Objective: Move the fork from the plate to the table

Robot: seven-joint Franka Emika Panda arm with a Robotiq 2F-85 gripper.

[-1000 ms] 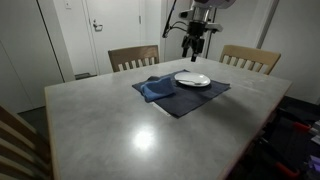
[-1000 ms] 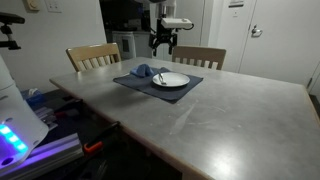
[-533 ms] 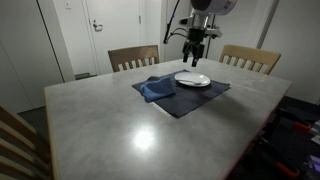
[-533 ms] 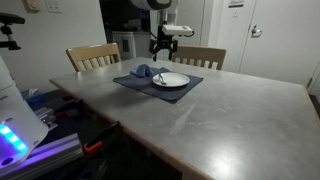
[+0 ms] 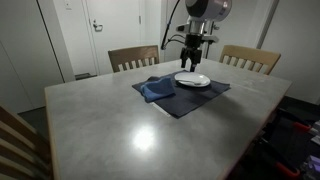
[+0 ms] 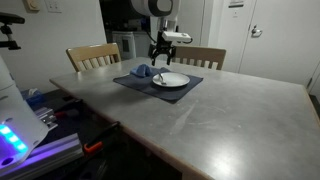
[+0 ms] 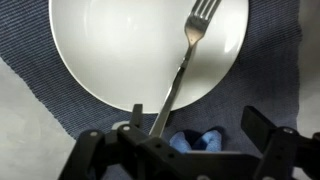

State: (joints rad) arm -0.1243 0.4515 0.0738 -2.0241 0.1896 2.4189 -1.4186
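A silver fork (image 7: 181, 68) lies across a white plate (image 7: 110, 50) in the wrist view, tines on the plate, handle running over the rim onto the dark blue placemat (image 7: 262, 60). The plate shows in both exterior views (image 5: 192, 79) (image 6: 171, 79) on the placemat (image 5: 185, 98) (image 6: 150, 88). My gripper (image 7: 190, 135) is open and empty, hovering above the plate's edge over the fork handle. It also shows in both exterior views (image 5: 191, 62) (image 6: 160, 58).
A crumpled blue cloth (image 5: 157, 88) (image 6: 144, 72) lies on the placemat beside the plate; it also shows in the wrist view (image 7: 195, 140). The grey table (image 5: 130, 130) has wooden chairs (image 5: 133, 57) (image 5: 250, 58) at its far side.
My gripper has come down toward the plate, still open. The fork, plate and cloth have not moved.
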